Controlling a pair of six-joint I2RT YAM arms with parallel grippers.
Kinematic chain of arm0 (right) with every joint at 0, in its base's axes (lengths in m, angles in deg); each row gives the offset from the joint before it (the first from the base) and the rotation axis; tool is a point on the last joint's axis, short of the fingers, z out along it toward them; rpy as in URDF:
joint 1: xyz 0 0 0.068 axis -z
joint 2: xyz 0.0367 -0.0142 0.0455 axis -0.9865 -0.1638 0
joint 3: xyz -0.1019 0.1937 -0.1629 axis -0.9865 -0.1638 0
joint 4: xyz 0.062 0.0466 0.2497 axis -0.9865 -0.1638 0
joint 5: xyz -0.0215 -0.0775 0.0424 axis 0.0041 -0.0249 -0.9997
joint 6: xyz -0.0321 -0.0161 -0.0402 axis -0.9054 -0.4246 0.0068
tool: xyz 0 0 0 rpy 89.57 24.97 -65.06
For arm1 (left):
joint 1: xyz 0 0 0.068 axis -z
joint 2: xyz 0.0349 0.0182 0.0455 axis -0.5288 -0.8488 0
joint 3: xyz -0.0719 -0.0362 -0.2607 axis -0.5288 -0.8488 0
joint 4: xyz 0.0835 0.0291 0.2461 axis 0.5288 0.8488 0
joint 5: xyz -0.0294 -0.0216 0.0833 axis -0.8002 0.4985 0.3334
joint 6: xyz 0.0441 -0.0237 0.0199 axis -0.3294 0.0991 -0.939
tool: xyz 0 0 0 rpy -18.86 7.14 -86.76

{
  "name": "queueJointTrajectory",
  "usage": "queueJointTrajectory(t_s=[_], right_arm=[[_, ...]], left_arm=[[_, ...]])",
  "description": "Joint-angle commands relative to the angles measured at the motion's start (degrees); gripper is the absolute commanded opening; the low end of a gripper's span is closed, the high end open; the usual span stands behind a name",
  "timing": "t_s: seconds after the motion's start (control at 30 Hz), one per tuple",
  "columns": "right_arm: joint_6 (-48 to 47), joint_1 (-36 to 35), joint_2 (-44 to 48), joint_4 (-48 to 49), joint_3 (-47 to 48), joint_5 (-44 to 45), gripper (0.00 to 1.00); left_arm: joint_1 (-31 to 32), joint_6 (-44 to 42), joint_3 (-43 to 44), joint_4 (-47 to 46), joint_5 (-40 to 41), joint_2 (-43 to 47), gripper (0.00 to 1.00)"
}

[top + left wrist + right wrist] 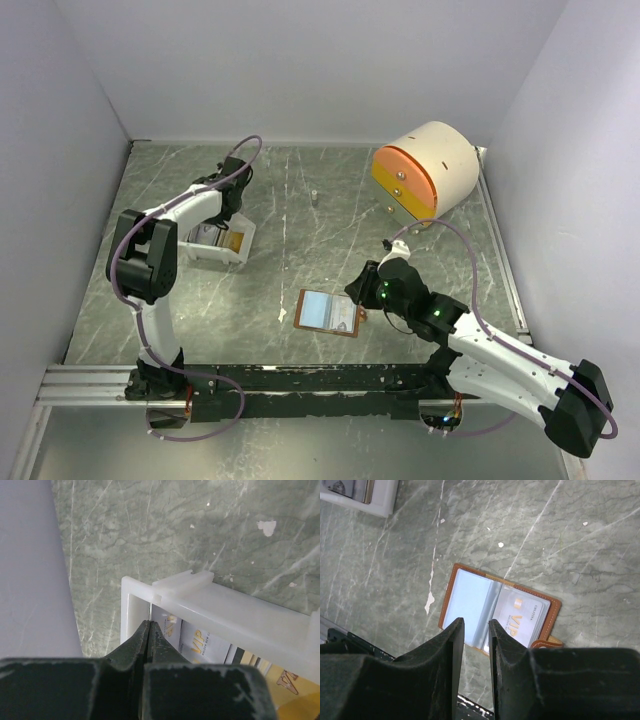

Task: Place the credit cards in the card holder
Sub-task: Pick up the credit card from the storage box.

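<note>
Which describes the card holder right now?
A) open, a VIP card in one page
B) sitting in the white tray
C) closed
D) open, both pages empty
A: the card holder lies open, with a silver-grey VIP card showing in the page on the right arm's side, while the other page is bare pale blue.

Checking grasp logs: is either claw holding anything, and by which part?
Right claw: nothing, jaws apart above the open wallet. Left claw: shut, down in the tray by the cards; whether a card edge is pinched cannot be told.
</note>
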State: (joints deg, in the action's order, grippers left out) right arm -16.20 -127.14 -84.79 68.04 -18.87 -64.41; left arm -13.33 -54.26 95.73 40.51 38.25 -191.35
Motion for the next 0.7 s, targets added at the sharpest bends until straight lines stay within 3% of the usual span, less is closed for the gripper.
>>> queueJointTrajectory(t_s=[0.0, 0.23, 0.67], right_arm=[[0.36, 0.05, -0.07, 0.69, -1.0, 0.55, 0.27], [0.46, 0.01, -1.15, 1.64, -1.0, -0.17, 0.27], [0.55, 0.04, -0.21, 0.85, -1.04, 0.13, 0.27]], left_arm=[[0.04, 1.58, 3.33, 3.52, -2.72, 2.9, 0.07], [0.17, 4.65, 1.24, 4.18, -11.92, 6.3, 0.07], [0.29, 9.4, 0.66, 6.2, -17.05, 8.99, 0.07]])
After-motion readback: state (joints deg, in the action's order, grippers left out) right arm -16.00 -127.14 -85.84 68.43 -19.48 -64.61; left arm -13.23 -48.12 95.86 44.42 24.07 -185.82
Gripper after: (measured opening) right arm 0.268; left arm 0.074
